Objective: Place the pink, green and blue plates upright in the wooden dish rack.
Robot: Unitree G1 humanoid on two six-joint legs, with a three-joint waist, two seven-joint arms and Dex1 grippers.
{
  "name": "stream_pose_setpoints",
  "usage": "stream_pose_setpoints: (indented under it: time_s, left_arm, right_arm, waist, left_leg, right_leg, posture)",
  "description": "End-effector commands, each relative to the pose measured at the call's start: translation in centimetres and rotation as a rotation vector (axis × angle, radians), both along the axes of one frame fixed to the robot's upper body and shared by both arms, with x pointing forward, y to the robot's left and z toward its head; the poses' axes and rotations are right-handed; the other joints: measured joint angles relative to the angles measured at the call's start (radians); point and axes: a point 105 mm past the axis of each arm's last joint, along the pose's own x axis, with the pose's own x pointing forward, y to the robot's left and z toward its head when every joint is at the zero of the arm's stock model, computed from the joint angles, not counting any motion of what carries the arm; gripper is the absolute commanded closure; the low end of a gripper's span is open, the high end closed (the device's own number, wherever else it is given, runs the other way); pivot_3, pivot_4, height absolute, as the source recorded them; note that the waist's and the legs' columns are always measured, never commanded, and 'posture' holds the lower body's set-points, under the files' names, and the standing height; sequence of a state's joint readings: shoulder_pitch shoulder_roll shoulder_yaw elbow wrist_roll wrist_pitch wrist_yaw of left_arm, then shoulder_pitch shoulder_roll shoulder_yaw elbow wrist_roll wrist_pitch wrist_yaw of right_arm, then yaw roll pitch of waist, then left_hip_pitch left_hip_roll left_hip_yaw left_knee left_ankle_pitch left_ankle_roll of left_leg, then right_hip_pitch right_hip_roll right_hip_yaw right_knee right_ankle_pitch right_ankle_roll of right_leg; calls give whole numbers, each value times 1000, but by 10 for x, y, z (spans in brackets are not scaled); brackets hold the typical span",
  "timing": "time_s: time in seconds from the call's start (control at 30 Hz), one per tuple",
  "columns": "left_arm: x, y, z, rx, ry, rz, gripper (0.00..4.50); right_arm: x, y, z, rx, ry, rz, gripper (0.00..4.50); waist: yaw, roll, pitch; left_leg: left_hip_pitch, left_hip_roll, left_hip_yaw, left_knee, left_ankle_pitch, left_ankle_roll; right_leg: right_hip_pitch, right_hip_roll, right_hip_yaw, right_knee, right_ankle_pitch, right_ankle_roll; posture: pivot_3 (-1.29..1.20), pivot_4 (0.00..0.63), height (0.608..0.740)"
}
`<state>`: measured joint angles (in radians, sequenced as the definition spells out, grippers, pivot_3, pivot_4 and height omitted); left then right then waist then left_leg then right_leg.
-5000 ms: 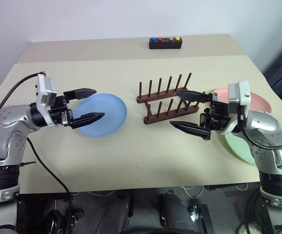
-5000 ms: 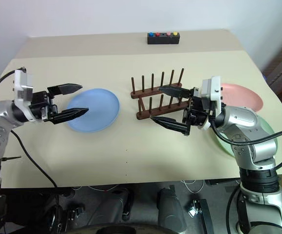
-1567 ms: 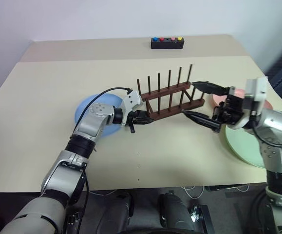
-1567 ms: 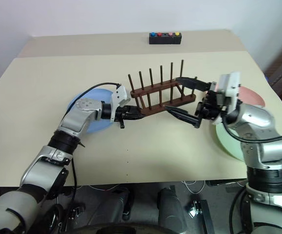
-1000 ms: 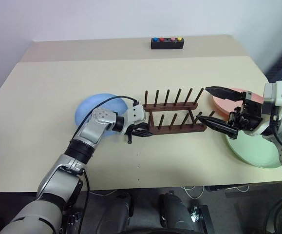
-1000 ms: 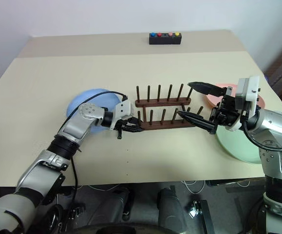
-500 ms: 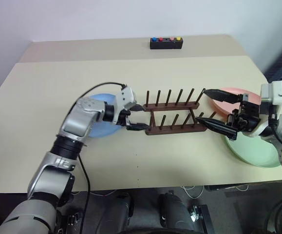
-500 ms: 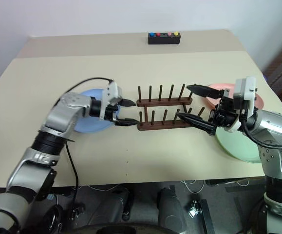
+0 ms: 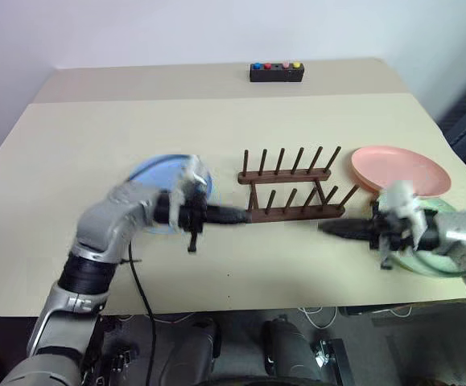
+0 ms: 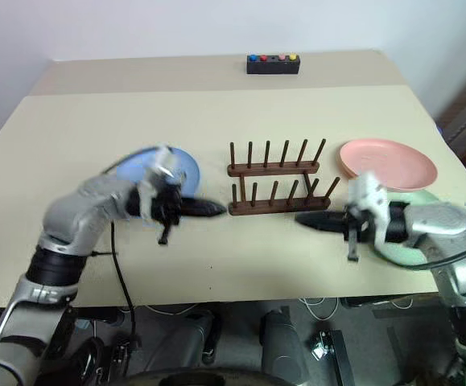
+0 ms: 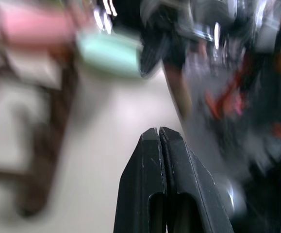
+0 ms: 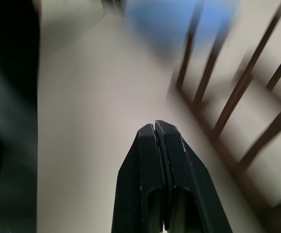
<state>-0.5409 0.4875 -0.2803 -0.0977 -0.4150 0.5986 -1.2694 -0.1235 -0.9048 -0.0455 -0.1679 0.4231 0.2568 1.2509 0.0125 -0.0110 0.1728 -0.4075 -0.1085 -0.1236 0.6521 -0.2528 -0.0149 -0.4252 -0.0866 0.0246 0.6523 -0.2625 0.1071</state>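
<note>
My right arm hides most of the pale mint green plastic plate (image 9: 426, 261) at lower right; both arms are motion-blurred.

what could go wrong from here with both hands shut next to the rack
1. The left hand and right hand, both shut and empty, point at opposite ends of the wooden dish rack; a sweep inward might shove or tip it.
2. The right arm lies over the green plate, beside the pink plate; moving off might drag one toward the table edge.
</note>
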Motion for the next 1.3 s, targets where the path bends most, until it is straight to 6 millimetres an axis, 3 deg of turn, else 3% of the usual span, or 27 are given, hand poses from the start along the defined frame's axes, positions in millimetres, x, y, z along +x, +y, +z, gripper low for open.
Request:
stream_pose_setpoints:
  time_s: [0.03,0.1,0.23,0.4,0.73,1.0,1.3]
  left_arm:
    - [18,-17,3,42,-198,53,4500]
    - [35,-22,-2,88,-279,123,4500]
    - [41,-24,-27,235,-394,98,4500]
    - [77,-25,-34,326,-535,268,4500]
    - [137,0,-17,408,-733,504,4500]
    - [157,5,-12,414,-749,552,4500]
    - [175,7,-2,423,-785,654,4500]
  right_arm:
    - [22,8,10,-53,-172,-29,4483]
    - [32,7,0,-145,-230,-46,4483]
    - [50,2,-14,-258,-334,-76,4483]
    - [85,-6,-16,-389,-496,-128,4483]
    - [133,0,-11,-484,-671,-171,4483]
    - [171,5,0,-595,-833,-231,4483]
    - [180,28,1,-545,-861,-227,4483]
  waist:
    - [-2,0,0]
    - [0,0,0]
    - [-1,0,-1]
    - [0,-1,-1]
    - [-8,0,-1]
    - [-26,0,-1]
    - [-33,0,-1]
  left_leg:
    - [0,0,0,0,0,0]
    - [0,1,0,0,0,0]
    - [0,1,0,-1,0,0]
    - [0,0,2,0,0,0]
    - [0,1,2,1,1,-1]
    - [0,1,2,0,1,-1]
    - [0,1,2,-1,1,-2]
  right_leg:
    - [0,0,0,0,0,0]
    - [0,0,0,0,0,0]
    - [0,1,0,-1,0,0]
    - [-1,2,1,-1,0,0]
    - [-1,4,1,1,1,1]
    - [-2,4,1,1,1,1]
    - [-3,4,2,1,1,1]
  posture:
    - [0,150,740]
    - [0,150,740]
    - [0,150,740]
    - [0,150,740]
    - [0,150,740]
    - [0,150,740]
    - [0,150,740]
